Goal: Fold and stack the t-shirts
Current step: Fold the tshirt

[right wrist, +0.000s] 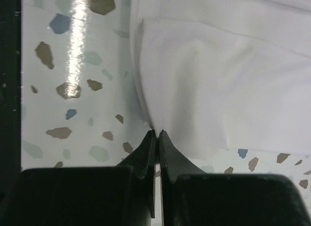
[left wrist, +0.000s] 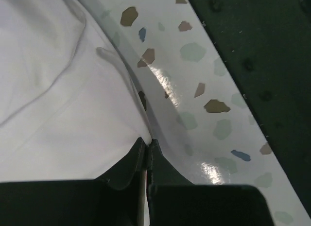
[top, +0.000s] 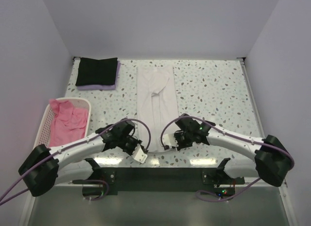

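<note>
Jaws of left gripper and right gripper clamp the white t-shirt at its near hem; long axis runs directly away

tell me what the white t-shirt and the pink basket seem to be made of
The white t-shirt: thin soft cloth, probably cotton, matte; it creases and lies limp. The basket: pale pink plastic by the look, with stiff moulded lattice walls.

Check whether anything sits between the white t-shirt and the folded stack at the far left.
Nothing visible. Only bare table separates the white t-shirt from the black-on-lavender stack; the pink basket sits nearer, off that path.
</note>
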{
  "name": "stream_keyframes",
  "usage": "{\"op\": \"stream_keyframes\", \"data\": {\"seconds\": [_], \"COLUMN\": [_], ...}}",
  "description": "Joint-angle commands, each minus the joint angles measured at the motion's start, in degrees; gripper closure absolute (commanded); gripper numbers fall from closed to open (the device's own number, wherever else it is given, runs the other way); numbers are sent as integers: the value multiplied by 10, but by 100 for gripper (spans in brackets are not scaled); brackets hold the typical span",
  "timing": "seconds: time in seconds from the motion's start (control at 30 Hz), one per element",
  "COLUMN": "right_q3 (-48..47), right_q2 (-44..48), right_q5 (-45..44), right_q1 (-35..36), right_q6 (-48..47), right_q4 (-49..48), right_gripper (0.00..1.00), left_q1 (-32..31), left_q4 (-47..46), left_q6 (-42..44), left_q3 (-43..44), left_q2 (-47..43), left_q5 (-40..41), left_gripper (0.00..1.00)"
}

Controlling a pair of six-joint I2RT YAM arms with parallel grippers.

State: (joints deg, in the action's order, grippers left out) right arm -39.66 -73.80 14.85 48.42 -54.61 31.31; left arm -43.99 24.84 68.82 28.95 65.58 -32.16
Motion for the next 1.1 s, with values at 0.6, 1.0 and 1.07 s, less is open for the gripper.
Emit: {"op": "stream_keyframes", "data": {"seconds": [0.6,1.0,1.07], "right_q3": [-279,-455,-485], "right_q2": [-142,-317,-348], "right_q5": [62,65,67], "right_q1": [-177,-235,-242], "right_q6": [-154,-208,-210], "right_q4": [107,97,98], "right_gripper": [100,100,100], "left_q1": [176,226,236], "left_q4": [24,-14,-18], "left_q6": [19,64,69], "left_q3": [272,405,416], "left_q2": [169,321,348], "left_q5": [-8,10,12], "left_gripper": [100,100,100]}}
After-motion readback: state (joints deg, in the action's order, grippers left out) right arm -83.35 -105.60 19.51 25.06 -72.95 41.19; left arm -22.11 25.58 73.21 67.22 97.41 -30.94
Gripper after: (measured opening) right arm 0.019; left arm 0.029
